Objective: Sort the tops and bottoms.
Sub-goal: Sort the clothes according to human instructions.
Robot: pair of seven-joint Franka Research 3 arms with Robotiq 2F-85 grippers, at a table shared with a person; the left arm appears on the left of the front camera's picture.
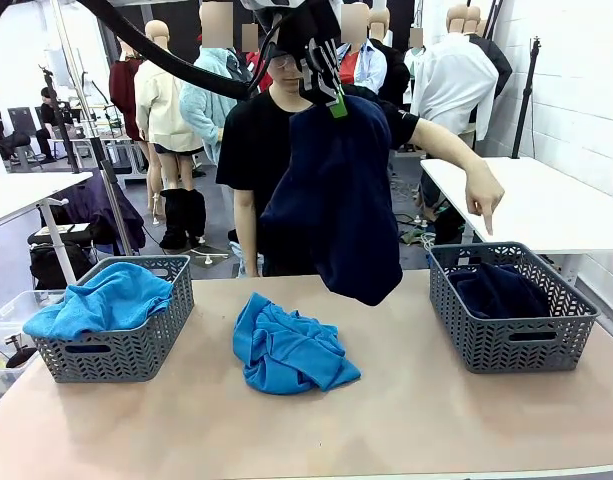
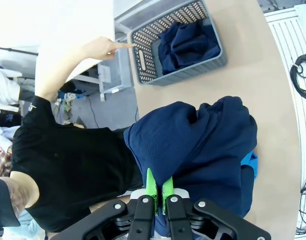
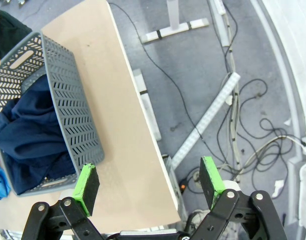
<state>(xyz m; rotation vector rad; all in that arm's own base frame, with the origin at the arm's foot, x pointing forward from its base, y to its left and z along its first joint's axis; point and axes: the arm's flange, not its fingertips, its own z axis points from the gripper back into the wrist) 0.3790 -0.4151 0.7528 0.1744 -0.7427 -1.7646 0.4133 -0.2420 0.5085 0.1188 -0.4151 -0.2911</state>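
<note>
Your left end effector (image 2: pixel 159 189) is clamped tight on a navy bottom (image 1: pixel 336 200), which hangs above the middle of the surface (image 1: pixel 436 420). Your right end effector (image 3: pixel 150 185) stands wide apart and empty over the surface's right edge. One blue top (image 1: pixel 286 348) lies mid-surface. A person's hand (image 1: pixel 483 190) points at the right-edge basket (image 1: pixel 511 345), which holds navy fabric (image 1: pixel 496 288).
</note>
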